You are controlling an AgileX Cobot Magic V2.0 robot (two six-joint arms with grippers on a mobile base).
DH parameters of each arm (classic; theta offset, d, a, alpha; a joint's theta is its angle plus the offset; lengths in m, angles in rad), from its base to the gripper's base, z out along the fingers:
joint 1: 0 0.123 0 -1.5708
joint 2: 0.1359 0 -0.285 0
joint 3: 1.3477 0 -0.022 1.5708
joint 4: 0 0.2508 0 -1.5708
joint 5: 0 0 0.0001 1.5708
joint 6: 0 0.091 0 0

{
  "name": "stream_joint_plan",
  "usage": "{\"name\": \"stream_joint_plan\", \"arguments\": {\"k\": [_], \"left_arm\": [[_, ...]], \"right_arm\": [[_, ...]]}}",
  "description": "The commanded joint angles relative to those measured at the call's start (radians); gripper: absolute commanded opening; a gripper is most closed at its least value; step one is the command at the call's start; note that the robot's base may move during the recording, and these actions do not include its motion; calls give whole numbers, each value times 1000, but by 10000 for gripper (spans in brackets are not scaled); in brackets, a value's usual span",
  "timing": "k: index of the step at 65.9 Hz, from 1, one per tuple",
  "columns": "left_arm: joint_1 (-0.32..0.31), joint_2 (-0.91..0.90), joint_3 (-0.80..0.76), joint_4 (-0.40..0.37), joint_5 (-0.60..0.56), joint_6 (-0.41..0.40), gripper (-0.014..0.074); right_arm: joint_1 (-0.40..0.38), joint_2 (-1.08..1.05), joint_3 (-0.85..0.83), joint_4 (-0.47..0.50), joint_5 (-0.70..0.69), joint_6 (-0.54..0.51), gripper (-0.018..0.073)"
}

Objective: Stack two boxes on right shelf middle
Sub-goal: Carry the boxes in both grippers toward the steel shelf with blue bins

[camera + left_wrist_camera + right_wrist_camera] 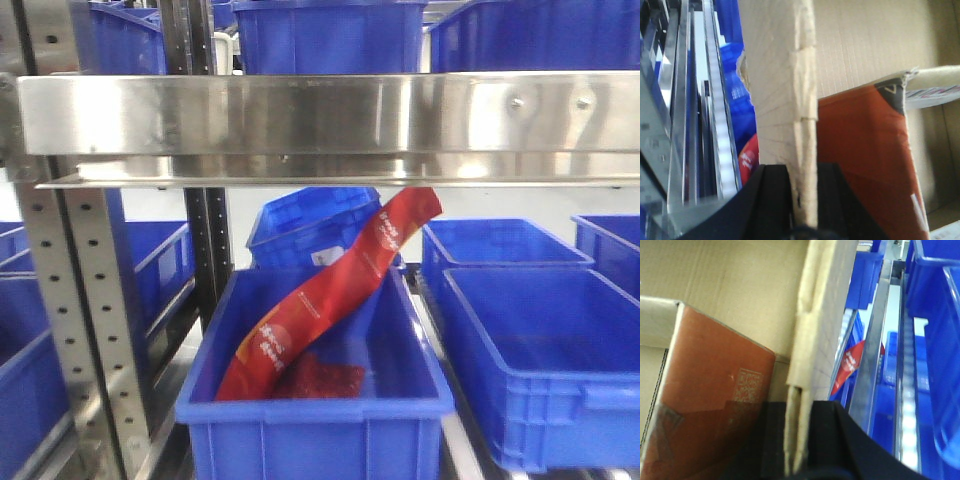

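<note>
Fingers [772,200] of the left gripper [804,205] pinch the top edge of 1 side wall of the box [775,75] at 6 o'clock in the left wrist view, 1 black pad outside and 1 inside. The right gripper [799,440] does the same at 6 o'clock in its own view, its fingers [827,435] pressed onto a doubled cardboard edge. I judge this to be the opposite wall of the same box. The box sits open-topped just beside the steel shelf [320,115]; whether it is lifted or resting I cannot tell. A 2nd box is not in view.

Each grip holds only thin corrugated card, so a wall may fold or slip out if the 2 arms pull apart or lift unevenly. The red-brown pack [860,165] leaning inside could slide and tip the load. The box could also catch on the shelf's wide front lip, across 12 o'clock in the front view.

The pack carries a square code [747,385] and a triangle mark [890,92]; its small print is too blurred to read. The red bag [330,300] in the blue bin [320,430] shows white characters, unreadable.
</note>
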Motion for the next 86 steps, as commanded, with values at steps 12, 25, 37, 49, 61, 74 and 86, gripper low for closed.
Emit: {"name": "stream_joint_plan", "arguments": {"k": [12, 25, 37, 49, 61, 74, 86], "left_arm": [[4, -12, -12, 12, -58, -1, -111], [4, -12, -12, 12, -58, -1, -111], [4, -12, -12, 12, -58, -1, -111], [4, -12, -12, 12, -58, -1, -111], [4, -12, -12, 12, -58, -1, -111], [4, -12, -12, 12, -58, -1, -111], [4, -12, -12, 12, -58, -1, -111]], "right_arm": [[-5, -11, -13, -8, -47, -18, -153], [-5, -11, -13, -8, -47, -18, -153], [-5, -11, -13, -8, -47, -18, -153], [-5, -11, -13, -8, -47, -18, -153], [-5, -11, -13, -8, -47, -18, -153], [-5, -11, -13, -8, -47, -18, -153], [-5, -11, -13, -8, -47, -18, -153]]}}
